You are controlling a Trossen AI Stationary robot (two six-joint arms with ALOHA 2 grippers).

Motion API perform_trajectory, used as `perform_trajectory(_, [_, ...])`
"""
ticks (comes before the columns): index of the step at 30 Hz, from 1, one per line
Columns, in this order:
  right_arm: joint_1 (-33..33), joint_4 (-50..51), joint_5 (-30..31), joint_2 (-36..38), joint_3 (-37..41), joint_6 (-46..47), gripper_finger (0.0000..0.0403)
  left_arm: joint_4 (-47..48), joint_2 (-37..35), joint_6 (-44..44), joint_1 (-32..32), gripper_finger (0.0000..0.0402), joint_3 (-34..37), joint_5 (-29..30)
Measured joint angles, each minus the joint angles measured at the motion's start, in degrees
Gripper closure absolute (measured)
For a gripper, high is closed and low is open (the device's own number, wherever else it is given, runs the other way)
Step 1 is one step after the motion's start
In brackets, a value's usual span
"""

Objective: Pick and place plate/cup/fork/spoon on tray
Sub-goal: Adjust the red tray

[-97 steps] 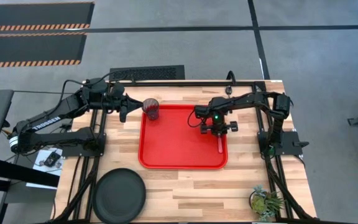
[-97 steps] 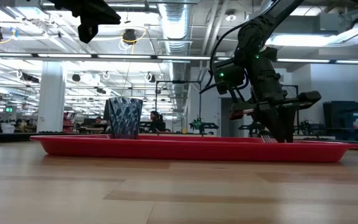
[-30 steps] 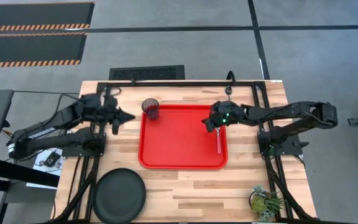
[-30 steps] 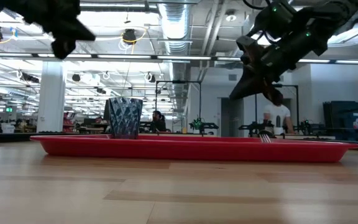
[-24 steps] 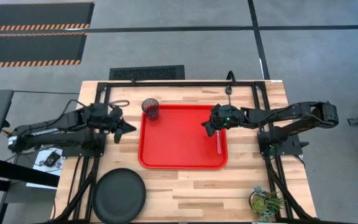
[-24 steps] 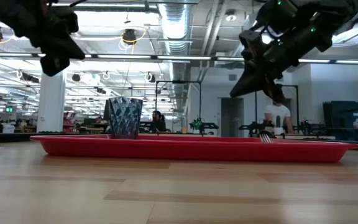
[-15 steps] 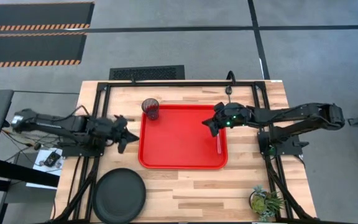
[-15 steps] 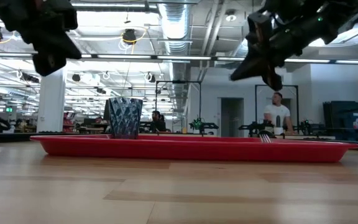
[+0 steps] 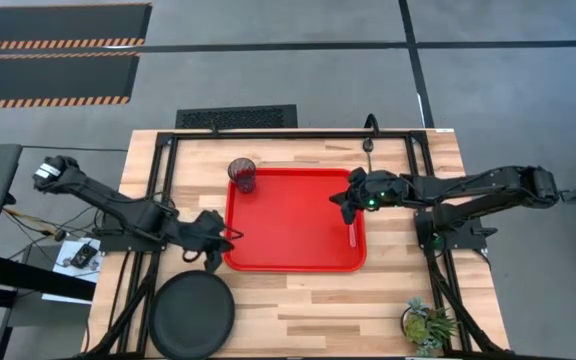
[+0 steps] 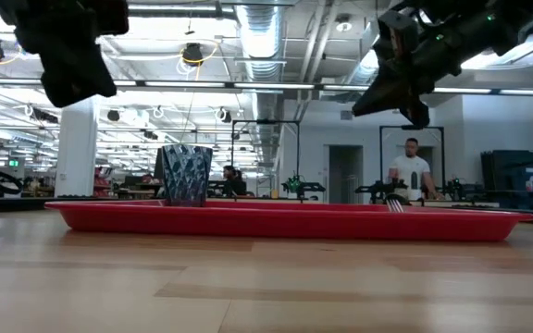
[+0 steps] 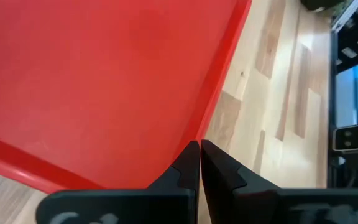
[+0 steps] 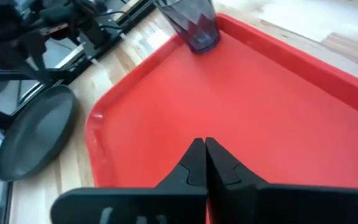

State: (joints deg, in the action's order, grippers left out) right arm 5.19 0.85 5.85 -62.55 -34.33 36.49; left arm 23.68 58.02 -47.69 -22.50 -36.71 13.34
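High view shows plate (image 9: 192,315) and fork (image 9: 353,231); low view only the fork.

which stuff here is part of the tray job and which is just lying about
Part of the job:
tray
cup, standing on the tray
fork, lying on the tray
plate, on the table, off the tray

Just lying about:
small potted plant at the table's corner

Your low-level view holds: red tray (image 10: 285,222) flat on the wooden table (image 10: 248,287); smoky cup (image 10: 186,175) upright at the tray's left end; fork (image 10: 395,204) tines showing toward its right; two grippers raised overhead.
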Motion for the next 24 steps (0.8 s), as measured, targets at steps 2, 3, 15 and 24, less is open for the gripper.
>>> perform_trajectory(2, [-0.7, 1.1, 1.8, -0.1, 0.0, 1.1, 0.0398, -0.5, 2.8, 0.6, 0.0, 0.0401, -1.2, 0.0])
perform_trajectory(3, [-1.0, 2.2, 2.9, -0.1, 0.0, 1.7, 0.0397, -1.1, 4.5, 0.7, 0.0, 0.0401, -1.8, 0.0])
perform_trajectory(15, [-1.5, 5.5, 4.5, 0.0, 0.0, -1.0, 0.0397, -0.2, 24.9, -2.6, -0.4, 0.0401, -9.4, 1.8])
perform_trajectory(24, [-1.4, 5.5, 4.1, 0.0, 0.0, -3.0, 0.0397, 0.0, 33.2, -9.5, -2.0, 0.0401, -9.4, 0.6])
